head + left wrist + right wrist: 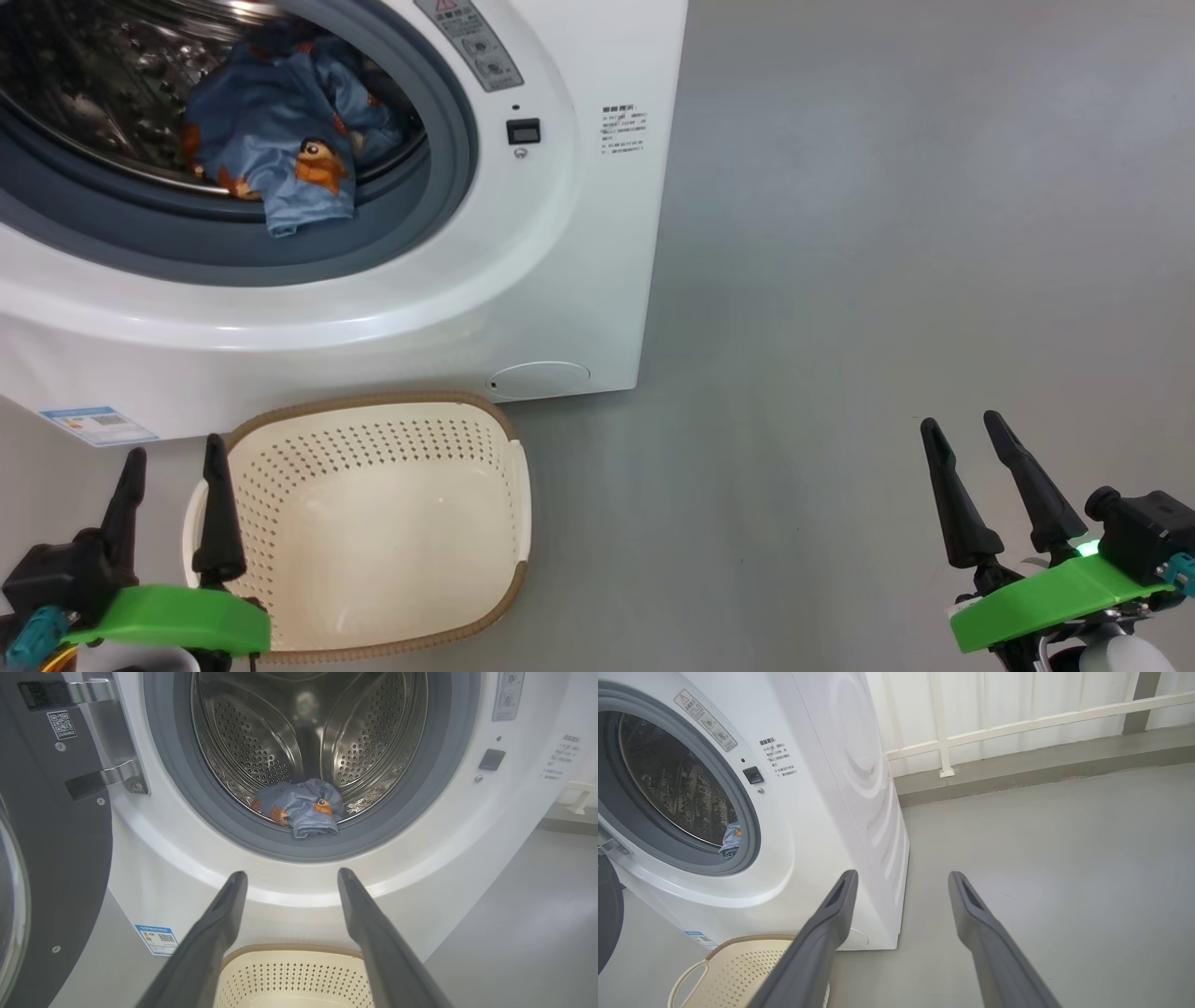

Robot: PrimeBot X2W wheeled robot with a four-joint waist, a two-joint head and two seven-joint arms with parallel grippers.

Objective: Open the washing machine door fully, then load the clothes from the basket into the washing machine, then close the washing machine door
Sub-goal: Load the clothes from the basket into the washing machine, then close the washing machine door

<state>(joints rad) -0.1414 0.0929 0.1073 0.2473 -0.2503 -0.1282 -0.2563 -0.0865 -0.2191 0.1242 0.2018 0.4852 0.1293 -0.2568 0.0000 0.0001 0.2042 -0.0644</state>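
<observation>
We've the basket [392, 551] bare, the clothes [280, 140] inside the washing machine [579, 243], left gripper [175, 446] and right gripper [960, 420] gaping empty, with only the washing machine door [51, 849] to shut.

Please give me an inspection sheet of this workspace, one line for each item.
Surface: grey floor, smooth.
Job's things: washing machine door swung open; bear-print clothes in the drum of the washing machine, one fold over the seal; basket empty.
Clutter: nothing seen.
Grippers: left gripper open, near the basket's left rim; right gripper open, over the floor; both hold nothing.
Cables: nothing seen.
Surroundings: white railing behind the machine.
</observation>
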